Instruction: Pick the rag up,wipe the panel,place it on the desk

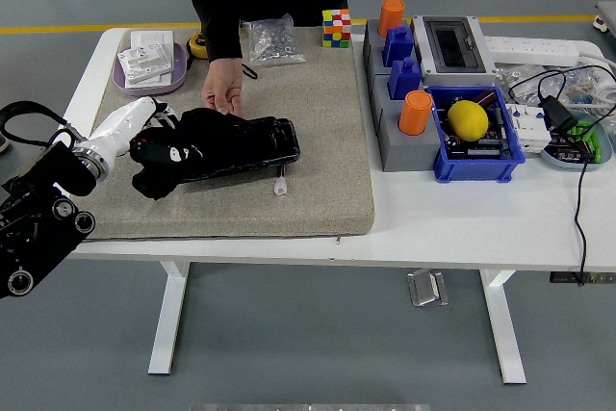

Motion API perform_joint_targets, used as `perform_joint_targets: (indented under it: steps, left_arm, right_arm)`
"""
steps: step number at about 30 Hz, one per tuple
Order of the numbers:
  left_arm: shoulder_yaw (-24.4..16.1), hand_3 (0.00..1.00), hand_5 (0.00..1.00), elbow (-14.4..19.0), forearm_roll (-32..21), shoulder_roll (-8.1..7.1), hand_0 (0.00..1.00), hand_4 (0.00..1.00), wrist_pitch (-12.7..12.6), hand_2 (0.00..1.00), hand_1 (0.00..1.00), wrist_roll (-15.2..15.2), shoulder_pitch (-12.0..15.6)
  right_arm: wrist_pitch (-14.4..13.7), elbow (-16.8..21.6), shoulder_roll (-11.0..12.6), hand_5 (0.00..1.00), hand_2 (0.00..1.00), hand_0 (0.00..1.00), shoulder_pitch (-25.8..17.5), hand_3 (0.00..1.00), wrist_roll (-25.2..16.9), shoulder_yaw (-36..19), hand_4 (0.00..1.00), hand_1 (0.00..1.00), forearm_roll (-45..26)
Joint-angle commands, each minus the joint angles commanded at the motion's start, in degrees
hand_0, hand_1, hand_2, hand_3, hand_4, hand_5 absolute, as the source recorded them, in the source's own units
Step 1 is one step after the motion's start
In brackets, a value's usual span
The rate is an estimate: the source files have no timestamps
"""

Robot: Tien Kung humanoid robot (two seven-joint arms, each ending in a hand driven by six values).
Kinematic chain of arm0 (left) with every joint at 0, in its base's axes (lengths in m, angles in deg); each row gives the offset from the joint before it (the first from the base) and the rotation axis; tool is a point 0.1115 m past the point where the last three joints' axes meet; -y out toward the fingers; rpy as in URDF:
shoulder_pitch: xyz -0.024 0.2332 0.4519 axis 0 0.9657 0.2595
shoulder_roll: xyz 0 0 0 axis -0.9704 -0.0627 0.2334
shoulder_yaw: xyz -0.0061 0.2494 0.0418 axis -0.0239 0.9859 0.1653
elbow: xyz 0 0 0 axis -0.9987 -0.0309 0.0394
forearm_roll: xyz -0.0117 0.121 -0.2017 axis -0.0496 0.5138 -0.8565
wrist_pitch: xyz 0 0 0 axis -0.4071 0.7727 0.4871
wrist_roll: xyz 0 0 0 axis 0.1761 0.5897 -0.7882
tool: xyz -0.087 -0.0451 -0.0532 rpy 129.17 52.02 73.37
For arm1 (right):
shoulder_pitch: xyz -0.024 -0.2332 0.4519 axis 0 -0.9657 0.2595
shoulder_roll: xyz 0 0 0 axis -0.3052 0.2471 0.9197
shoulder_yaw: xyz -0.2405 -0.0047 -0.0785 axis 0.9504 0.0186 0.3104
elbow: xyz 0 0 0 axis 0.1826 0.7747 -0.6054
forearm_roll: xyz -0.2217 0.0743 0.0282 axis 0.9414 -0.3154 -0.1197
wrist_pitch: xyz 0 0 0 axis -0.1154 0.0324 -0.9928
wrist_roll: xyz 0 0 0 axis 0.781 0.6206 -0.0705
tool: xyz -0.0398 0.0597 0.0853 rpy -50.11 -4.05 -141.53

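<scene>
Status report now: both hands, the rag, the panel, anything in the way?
Left hand shut on rag, rag lying over panel left end. Right hand not in view. Person's hand at panel's far edge, close to the wiping path.

A black rag (188, 146) lies over a glossy black panel (252, 143) on a beige-grey mat (318, 156) covering a white table (462, 223). At the mat's twelve o'clock edge stands a cube (336, 28) chequered in red, yellow, green, blue and white; toward three o'clock a yellow ball (468, 119) sits in a blue bin (476, 156) beside two orange cylinders (415, 113) on grey blocks (395, 137). At ten o'clock a lilac tray (149, 79) carries white items, and the robot's arm is black with a white forearm (120, 129).
</scene>
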Motion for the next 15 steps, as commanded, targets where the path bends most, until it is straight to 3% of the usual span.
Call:
perform_joint_targets:
  steps: [15]
  left_arm:
    - [3.9,0.382,0.002,-2.9,-0.2,3.09,0.275,0.262,0.1,0.458,0.189,0.9,-3.8]
  right_arm:
    - [0.0,0.1,0.5,0.451,0.686,0.698,0.7,0.588,0.0,1.1,0.929,0.673,-0.4]
